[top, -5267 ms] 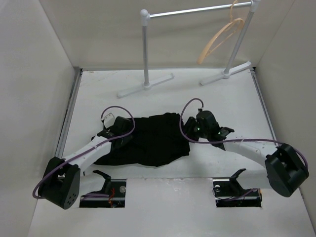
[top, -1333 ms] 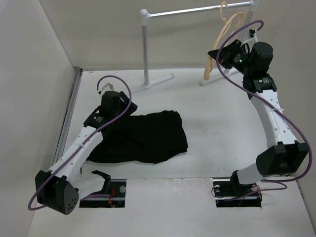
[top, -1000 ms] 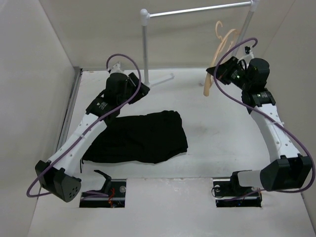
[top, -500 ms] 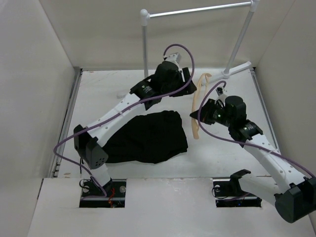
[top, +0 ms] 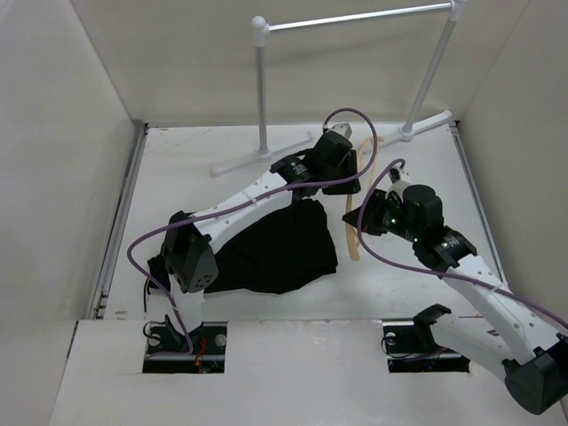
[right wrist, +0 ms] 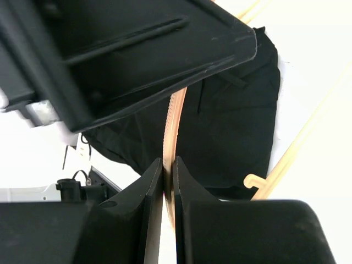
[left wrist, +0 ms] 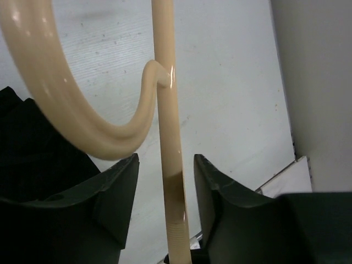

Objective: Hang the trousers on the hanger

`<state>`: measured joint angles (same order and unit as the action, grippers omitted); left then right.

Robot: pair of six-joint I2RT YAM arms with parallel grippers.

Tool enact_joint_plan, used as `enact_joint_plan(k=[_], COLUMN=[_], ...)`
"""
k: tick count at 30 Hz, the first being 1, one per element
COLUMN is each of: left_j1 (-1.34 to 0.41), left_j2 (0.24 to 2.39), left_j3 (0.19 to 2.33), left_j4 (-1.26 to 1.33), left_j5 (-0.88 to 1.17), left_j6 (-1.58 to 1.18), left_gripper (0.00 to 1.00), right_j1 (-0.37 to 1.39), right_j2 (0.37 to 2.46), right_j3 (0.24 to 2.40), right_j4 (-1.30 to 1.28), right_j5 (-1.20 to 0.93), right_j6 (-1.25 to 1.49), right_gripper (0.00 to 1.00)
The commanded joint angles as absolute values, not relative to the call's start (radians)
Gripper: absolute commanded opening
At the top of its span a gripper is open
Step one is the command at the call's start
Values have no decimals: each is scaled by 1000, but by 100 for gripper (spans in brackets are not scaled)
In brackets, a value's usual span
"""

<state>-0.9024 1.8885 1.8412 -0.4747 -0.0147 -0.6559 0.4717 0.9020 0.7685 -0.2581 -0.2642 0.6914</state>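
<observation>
The black trousers [top: 266, 253] lie crumpled on the white table, left of centre. The tan plastic hanger [top: 352, 241] is off the rail and held low at the trousers' right edge. My right gripper [top: 359, 220] is shut on the hanger; in the right wrist view [right wrist: 168, 162] its jaws pinch the ribbed bar [right wrist: 171, 118] in front of the trousers [right wrist: 231, 126]. My left gripper [top: 348, 182] is open. In the left wrist view [left wrist: 165, 162] the hanger's bar [left wrist: 168, 110] runs between its jaws without touching them, with the curved shoulder [left wrist: 49, 93] to the left. The hook is hidden.
The white-and-grey rail stand [top: 262, 89] stands at the back with its feet on the table [top: 444, 177]. White walls close in left, right and behind. My left arm's body [right wrist: 110, 55] fills the top of the right wrist view.
My right gripper has lifted the hanger off the rail and brought it down beside the trousers. My left arm has swung from the trousers' left side across to the hanger.
</observation>
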Motion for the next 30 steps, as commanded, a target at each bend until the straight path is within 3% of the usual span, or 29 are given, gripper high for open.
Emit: enact_joint_plan(k=[1, 6, 8, 12, 14, 15, 20, 27, 30], left_j1=[-910, -924, -932, -961, -978, -987, -1025, -1050, -1055], left_j2=[1878, 1879, 1856, 1775, 1737, 1720, 1664, 1608, 1598], left_j3=[1887, 1861, 1800, 1606, 1510, 1465, 1277, 1086, 1017], left_j4=[-422, -384, -348, -207, -140, -108, 21, 129, 144], left_j5=[-69, -104, -144, -244, -302, -328, -397, -416, -419], left_j6=[-650, -672, -716, -825, -874, -897, -1012, -1103, -1138], left_gripper=[35, 6, 2, 0, 0, 0, 0, 0, 0], right_j1=[479, 469, 455, 423, 394, 377, 327, 400, 407], right_j2=[870, 841, 827, 773, 749, 744, 823, 1020, 1139], right_j3=[765, 750, 747, 749, 756, 761, 743, 698, 693], right_j4=[-258, -313, -342, -408, -445, -459, -469, -260, -157], right_j5=[-233, -232, -229, -212, -212, -216, -236, -198, -221], right_j6=[654, 646, 646, 653, 661, 664, 672, 695, 709], right_gripper=[11, 12, 16, 42, 46, 46, 16, 13, 18])
